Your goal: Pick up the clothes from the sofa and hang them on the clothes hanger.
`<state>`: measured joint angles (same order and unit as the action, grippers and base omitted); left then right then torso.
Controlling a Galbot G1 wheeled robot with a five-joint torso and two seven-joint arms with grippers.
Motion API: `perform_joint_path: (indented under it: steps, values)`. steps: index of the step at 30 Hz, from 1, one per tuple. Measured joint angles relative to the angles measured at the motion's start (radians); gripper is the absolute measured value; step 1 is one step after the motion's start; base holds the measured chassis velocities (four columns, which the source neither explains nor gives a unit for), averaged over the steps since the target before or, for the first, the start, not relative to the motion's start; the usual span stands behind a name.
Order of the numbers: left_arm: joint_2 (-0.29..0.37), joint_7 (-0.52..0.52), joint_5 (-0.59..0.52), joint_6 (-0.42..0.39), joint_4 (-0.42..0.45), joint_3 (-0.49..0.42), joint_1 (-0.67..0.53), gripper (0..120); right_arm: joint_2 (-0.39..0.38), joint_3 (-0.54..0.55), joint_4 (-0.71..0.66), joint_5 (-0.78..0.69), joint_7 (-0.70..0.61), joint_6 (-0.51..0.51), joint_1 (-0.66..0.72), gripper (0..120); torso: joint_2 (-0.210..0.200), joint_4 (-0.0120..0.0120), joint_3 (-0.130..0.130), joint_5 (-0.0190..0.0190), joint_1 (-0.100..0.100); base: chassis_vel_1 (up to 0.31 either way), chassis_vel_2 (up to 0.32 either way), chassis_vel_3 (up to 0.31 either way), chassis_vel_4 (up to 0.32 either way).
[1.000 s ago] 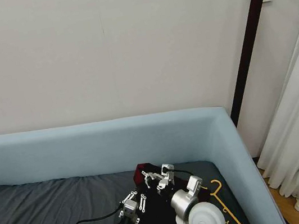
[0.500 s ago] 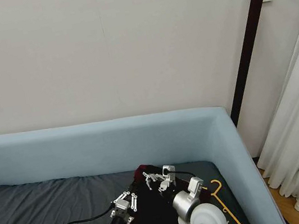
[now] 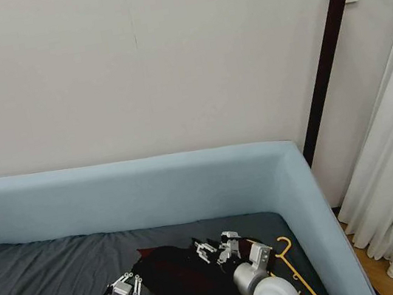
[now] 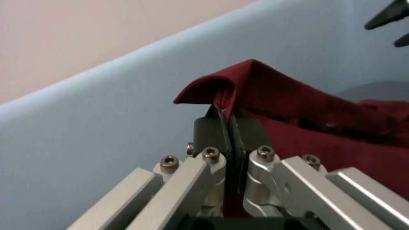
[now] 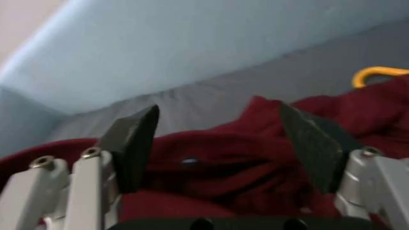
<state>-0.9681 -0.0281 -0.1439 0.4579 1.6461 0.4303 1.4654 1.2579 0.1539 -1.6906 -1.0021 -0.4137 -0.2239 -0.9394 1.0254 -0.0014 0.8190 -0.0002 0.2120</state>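
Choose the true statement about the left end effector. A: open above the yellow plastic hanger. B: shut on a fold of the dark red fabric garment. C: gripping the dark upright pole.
B: the left wrist view shows the left end effector pinching a fold of the dark red fabric garment.

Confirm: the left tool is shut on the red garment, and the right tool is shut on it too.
Wrong on the right tool: it is open over the garment, per the right wrist view. The left tool is indeed shut on the garment.
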Motion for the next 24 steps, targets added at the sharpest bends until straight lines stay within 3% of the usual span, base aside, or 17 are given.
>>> perform_joint_path:
  steps: [3, 6, 12, 15, 24]
  values:
    - [-0.007, 0.000, 0.002, 0.007, -0.012, 0.010, 0.008, 0, 0.005, 0.003, 0.057, 0.026, 0.016, 0.000, 0.015, 88, 0.000, 0.0000, 0.000, -0.0001, 0.000, 0.000, 0.000, 0.000, 0.000]
    - [-0.015, 0.002, 0.002, 0.011, -0.010, 0.023, 0.015, 0, 0.009, 0.005, 0.181, 0.110, 0.120, 0.003, 0.050, 99, 0.000, 0.0000, 0.000, 0.0001, 0.000, 0.000, 0.000, 0.000, 0.000]
    - [-0.013, 0.004, -0.001, 0.011, 0.004, 0.028, 0.013, 0, 0.002, -0.001, 0.299, 0.249, 0.289, -0.017, 0.085, 100, 0.000, -0.0001, 0.000, 0.0001, 0.000, 0.000, 0.000, 0.000, 0.000]
    - [-0.010, 0.005, -0.004, 0.009, 0.008, 0.029, 0.005, 0, 0.002, -0.036, 0.398, 0.376, 0.464, -0.008, 0.107, 100, 0.000, -0.0002, 0.000, 0.0002, 0.000, 0.000, 0.000, 0.000, 0.000]
    - [-0.010, 0.006, -0.006, 0.006, 0.009, 0.022, -0.012, 0, -0.014, -0.087, 0.487, 0.447, 0.621, 0.036, 0.115, 100, 0.000, -0.0001, 0.000, 0.0003, 0.000, 0.000, 0.000, 0.000, 0.000]
